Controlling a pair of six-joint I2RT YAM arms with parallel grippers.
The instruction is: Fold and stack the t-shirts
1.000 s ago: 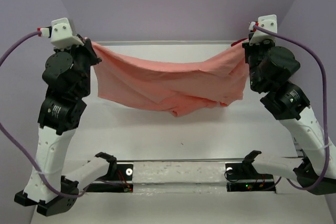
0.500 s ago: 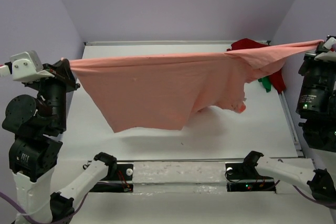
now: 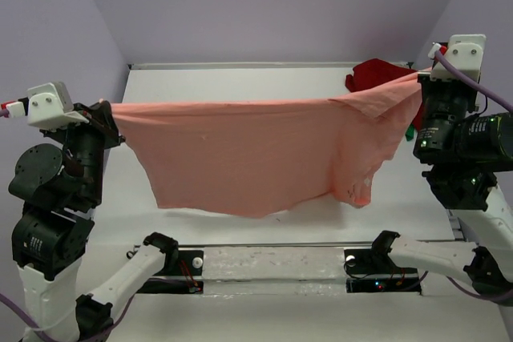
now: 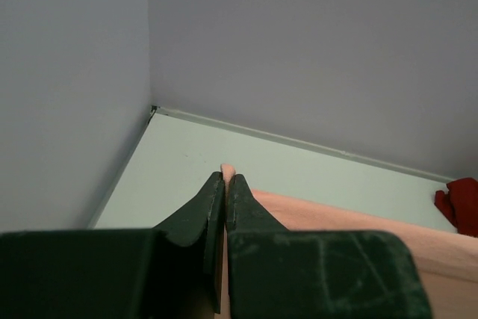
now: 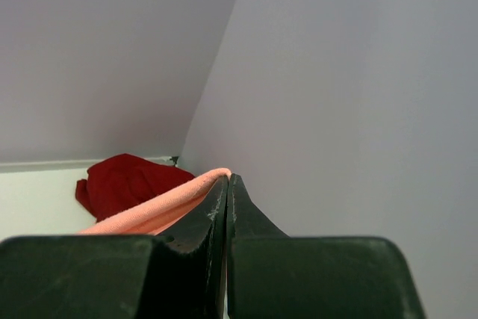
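Observation:
A salmon-pink t-shirt (image 3: 256, 150) hangs stretched in the air above the white table (image 3: 240, 86), held by two top corners. My left gripper (image 3: 112, 110) is shut on its left corner, and a bit of pink cloth pokes out past the fingertips (image 4: 225, 177). My right gripper (image 3: 421, 78) is shut on the right corner, where the cloth (image 5: 149, 211) runs off to the left of the jaws. A dark red t-shirt (image 3: 377, 74) lies crumpled in the far right corner of the table. It also shows in both wrist views (image 5: 127, 181) (image 4: 463, 203).
Lilac walls close in the table on the left, back and right. A thin rail (image 3: 240, 64) runs along the far edge. The arm bases and a metal strip (image 3: 272, 266) sit along the near edge.
The arms moved apart and pulled the pink t-shirt taut. Since half a second ago the right gripper has moved inward and the cloth has slackened slightly.

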